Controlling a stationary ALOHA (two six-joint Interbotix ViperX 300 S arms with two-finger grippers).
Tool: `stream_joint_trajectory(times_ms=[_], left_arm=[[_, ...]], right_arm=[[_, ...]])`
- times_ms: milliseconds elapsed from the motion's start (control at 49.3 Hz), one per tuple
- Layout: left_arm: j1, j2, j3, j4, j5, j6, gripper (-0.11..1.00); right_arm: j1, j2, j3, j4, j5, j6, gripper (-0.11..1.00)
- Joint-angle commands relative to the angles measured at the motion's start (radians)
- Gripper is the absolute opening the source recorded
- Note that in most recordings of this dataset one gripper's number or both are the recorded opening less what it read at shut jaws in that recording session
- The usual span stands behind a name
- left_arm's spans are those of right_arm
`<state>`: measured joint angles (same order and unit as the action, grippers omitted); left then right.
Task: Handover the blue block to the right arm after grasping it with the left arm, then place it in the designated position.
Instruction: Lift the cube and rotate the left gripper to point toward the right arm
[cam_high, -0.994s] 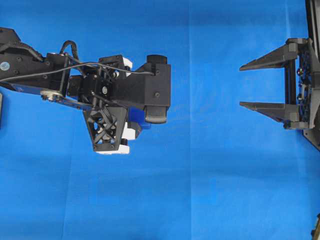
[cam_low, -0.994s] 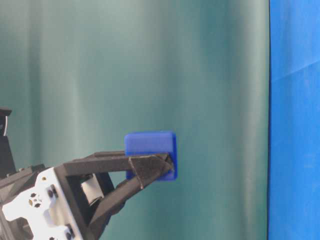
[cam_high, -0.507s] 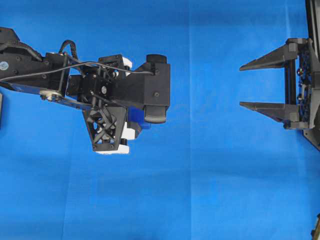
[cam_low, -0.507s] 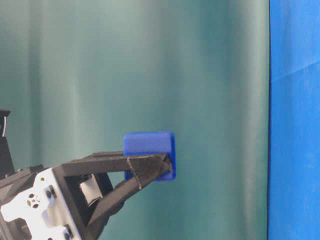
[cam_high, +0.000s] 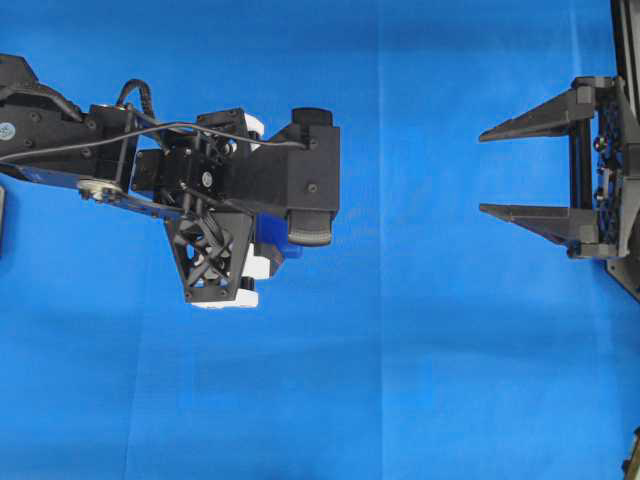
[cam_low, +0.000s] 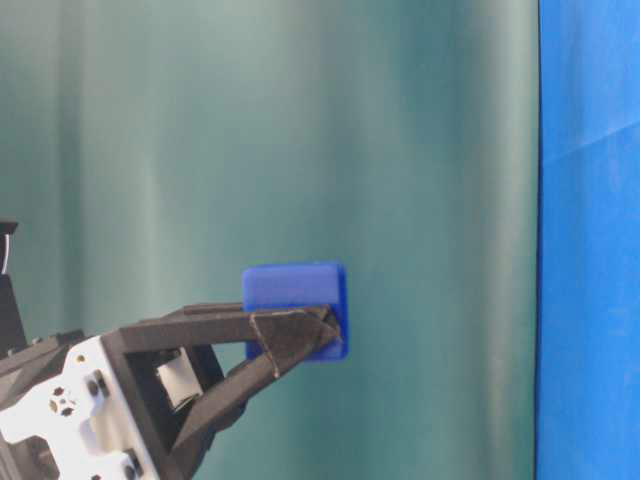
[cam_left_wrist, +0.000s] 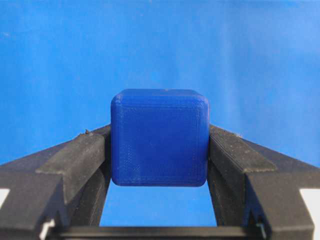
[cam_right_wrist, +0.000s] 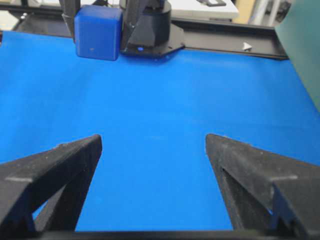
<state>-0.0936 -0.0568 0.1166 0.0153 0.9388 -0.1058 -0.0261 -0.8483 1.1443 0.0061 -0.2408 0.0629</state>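
Observation:
The blue block (cam_left_wrist: 159, 137) is a dark-blue cube pinched between the two black fingers (cam_left_wrist: 80, 155) of my left gripper (cam_left_wrist: 159, 145), held in the air above the cloth. At table level the block (cam_low: 295, 298) sticks out above the tips of the left gripper (cam_low: 325, 335). From overhead only a sliver of the block (cam_high: 288, 251) shows under the left wrist, left of centre. My right gripper (cam_high: 481, 172) stands wide open at the right edge, tips pointing left at the block, a good way off. Its jaws (cam_right_wrist: 153, 139) hold nothing, and the block (cam_right_wrist: 97, 31) shows far ahead, upper left.
A bright blue cloth (cam_high: 400, 380) covers the table. A green backdrop (cam_low: 300, 130) hangs behind the table-level view. The left arm's black base (cam_right_wrist: 150, 27) and a black frame rail (cam_right_wrist: 225, 40) run along the far edge in the right wrist view.
The left gripper with the block has crept slightly to the left in both exterior views. The right gripper has not moved.

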Motion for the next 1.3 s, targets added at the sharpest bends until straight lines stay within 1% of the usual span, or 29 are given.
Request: stream_joint_trajectory(times_ms=[0,81,203,547,730,872,973,1277], left_arm=[[0.0,-0.095,-0.005,0.003,-0.021,-0.002,0.49],[-0.002,-0.114,0.025,0.003,-0.075,-0.002,0.49],[-0.002,-0.153,0.083,0.003,-0.202,0.003,0.48],[-0.002,-0.316,0.319,0.009,-0.666,0.014,0.49],[0.005,-0.37,0.434,0.009,-0.91,0.055,0.49],[0.012,-0.399,0.488,0.009,-1.04,0.091,0.48],[0.018,-0.403,0.503,0.006,-1.058,0.104,0.49],[0.021,-0.402,0.506,0.005,-1.057,0.104,0.49]], right_arm=[[-0.002,0.002,-0.028,0.002,-0.003,0.0,0.97],[-0.002,0.002,-0.028,0.002,-0.003,0.0,0.97],[-0.002,0.003,-0.028,0.003,-0.003,0.0,0.97],[-0.002,0.002,-0.028,0.002,-0.005,-0.002,0.97],[-0.002,0.002,-0.028,0.0,-0.008,-0.002,0.97],[0.0,0.002,-0.028,0.0,-0.008,-0.002,0.97],[-0.002,0.002,-0.028,0.0,-0.008,-0.002,0.97],[-0.002,0.002,-0.028,0.0,-0.008,-0.002,0.97]])
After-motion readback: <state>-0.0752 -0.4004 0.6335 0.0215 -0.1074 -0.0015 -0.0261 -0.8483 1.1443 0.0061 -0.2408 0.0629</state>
